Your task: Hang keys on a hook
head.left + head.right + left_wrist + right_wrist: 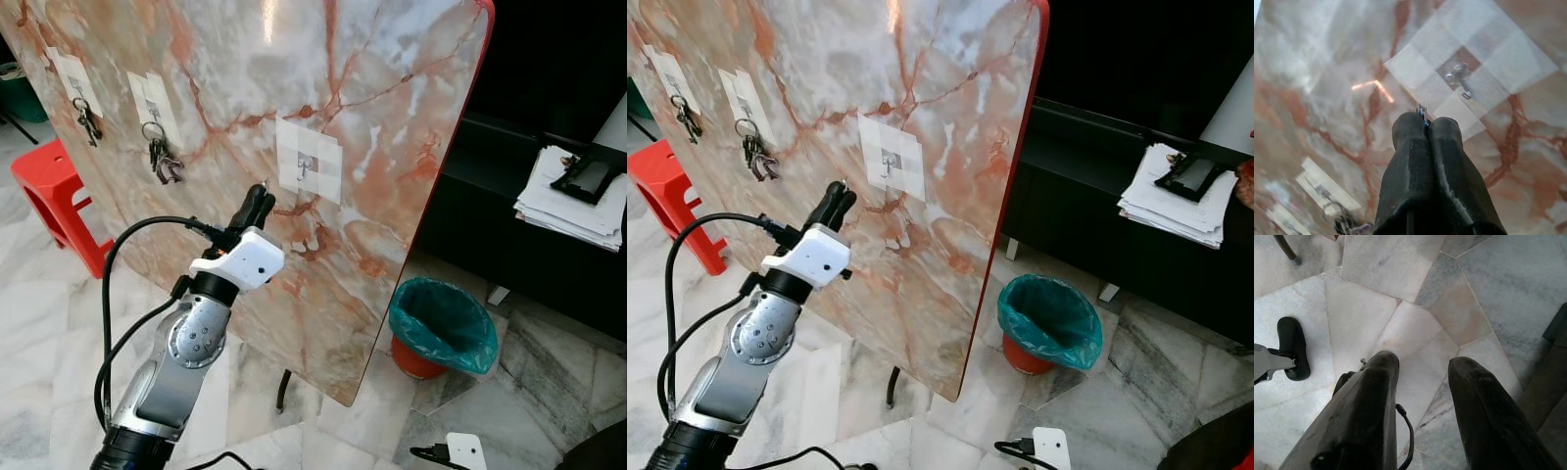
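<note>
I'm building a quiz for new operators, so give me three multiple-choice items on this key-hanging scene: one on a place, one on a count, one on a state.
1. Where is the bare hook?
A. rightmost patch on the board
B. leftmost patch
C. on the red stool

2. How many hooks already carry keys?
A. none
B. two
C. three

3. How are the left gripper's fingers?
A. spread wide
B. pressed together
C. hidden

Answers:
1 A: the bare hook sits on the marble board, right of both loaded ones.
2 B: one key bunch and a second key bunch hang there.
3 B: the left gripper is shut, a sliver of metal at its tips.
</note>
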`<state>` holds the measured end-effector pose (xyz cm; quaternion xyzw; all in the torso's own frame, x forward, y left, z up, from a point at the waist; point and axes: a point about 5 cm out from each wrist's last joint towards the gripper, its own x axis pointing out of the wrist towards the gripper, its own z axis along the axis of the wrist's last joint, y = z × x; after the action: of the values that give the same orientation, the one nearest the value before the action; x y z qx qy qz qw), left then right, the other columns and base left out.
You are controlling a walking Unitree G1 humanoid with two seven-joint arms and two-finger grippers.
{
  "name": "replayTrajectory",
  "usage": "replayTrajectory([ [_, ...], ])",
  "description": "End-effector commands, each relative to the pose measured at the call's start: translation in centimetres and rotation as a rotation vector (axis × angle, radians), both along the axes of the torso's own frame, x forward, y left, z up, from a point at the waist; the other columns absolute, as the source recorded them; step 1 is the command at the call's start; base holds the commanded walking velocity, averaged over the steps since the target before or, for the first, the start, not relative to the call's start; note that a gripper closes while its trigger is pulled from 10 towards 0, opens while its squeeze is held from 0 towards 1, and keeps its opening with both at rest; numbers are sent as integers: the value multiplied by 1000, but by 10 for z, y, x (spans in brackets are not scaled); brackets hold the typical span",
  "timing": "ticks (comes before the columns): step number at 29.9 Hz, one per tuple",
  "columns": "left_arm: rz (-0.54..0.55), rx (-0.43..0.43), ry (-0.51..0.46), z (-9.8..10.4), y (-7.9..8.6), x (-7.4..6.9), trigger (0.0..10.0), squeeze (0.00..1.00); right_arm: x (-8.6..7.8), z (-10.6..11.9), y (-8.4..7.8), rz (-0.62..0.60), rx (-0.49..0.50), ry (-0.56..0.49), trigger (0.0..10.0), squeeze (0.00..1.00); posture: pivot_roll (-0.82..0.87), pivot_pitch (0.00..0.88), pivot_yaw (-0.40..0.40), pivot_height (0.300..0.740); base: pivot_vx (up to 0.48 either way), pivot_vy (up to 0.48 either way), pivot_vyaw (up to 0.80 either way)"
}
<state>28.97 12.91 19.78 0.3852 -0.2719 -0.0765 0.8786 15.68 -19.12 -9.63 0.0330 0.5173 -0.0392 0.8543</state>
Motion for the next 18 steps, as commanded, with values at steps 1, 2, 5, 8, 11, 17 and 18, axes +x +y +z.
replayTrajectory([
  [1, 1, 54, -12, -1, -3, 2, 10000, 0, -8, -3, -3, -4, 0, 26, 10000, 0, 139, 93, -48, 740, 0, 0, 0],
  [2, 7, 73, -18, -3, -4, 3, 10000, 0, -9, -3, -4, -5, 0, 26, 10000, 0, 138, 93, -48, 740, 0, 0, 0],
  [5, 28, 130, -24, -9, -6, 3, 10000, 0, -10, -3, -10, -10, -3, 27, 10000, 0, 136, 89, -45, 740, 0, 0, 0],
  [8, 30, 176, -28, -14, -7, 3, 10000, 0, -10, -3, -9, -10, -2, 27, 10000, 0, 134, 83, -45, 740, 0, 0, 0],
  [11, 17, 198, -34, -16, -10, 2, 10000, 0, -9, -3, -7, -9, 0, 27, 10000, 0, 135, 80, -46, 740, 0, 0, 0],
  [17, 11, 194, -53, -15, -14, 2, 10000, 0, -6, -3, 7, 0, 11, 26, 10000, 0, 132, 73, -46, 740, 0, 0, 0],
  [18, 7, 186, -58, -14, -15, 1, 10000, 0, -6, -4, 8, 1, 12, 25, 10000, 0, 132, 73, -46, 740, 0, 0, 0],
])
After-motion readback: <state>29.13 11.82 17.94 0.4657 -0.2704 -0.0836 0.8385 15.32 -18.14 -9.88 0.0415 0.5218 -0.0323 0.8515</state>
